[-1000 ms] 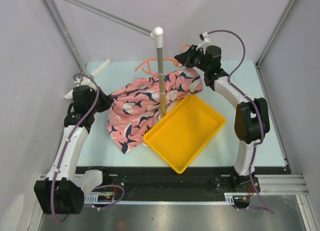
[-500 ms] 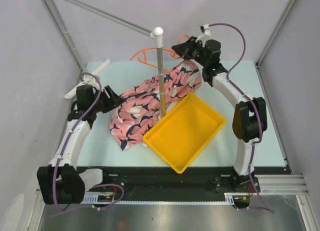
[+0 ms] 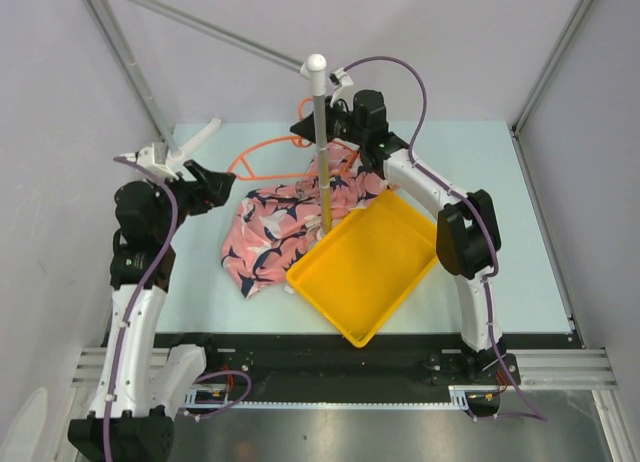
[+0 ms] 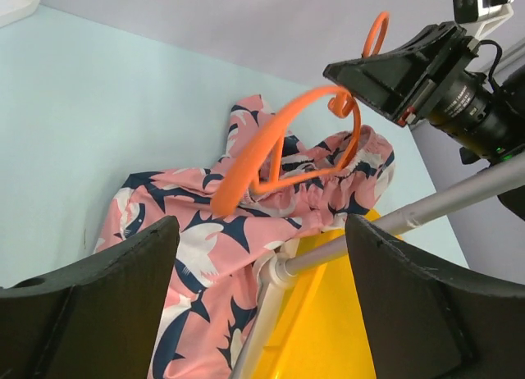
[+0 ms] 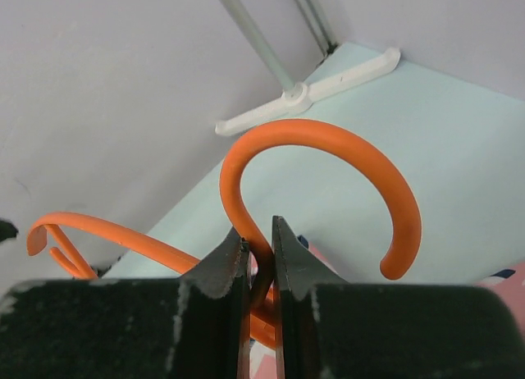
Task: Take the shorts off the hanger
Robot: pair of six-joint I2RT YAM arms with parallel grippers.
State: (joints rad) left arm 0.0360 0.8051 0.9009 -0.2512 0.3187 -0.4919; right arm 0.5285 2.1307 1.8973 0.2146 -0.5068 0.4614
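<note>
The right hand has swung across and the grey pole now stands just beside it. It's carried the hanger along too, with its fingers pinched tight on the wire neck just under the hook, as the wrist view shows plainly. The orange frame trails out from that hand, up in the air. The shorts have sagged into a heap below it on the bench, one edge against the yellow tray. Over at the left hand, the fabric's been let go. That hand has lifted away with its fingers spread wide, and the shorts lie ahead of it and lower down. That looks nearly free, with the hanger's lower bar up in the air well above the shorts, but I can't tell whether it's fully out yet.
</note>
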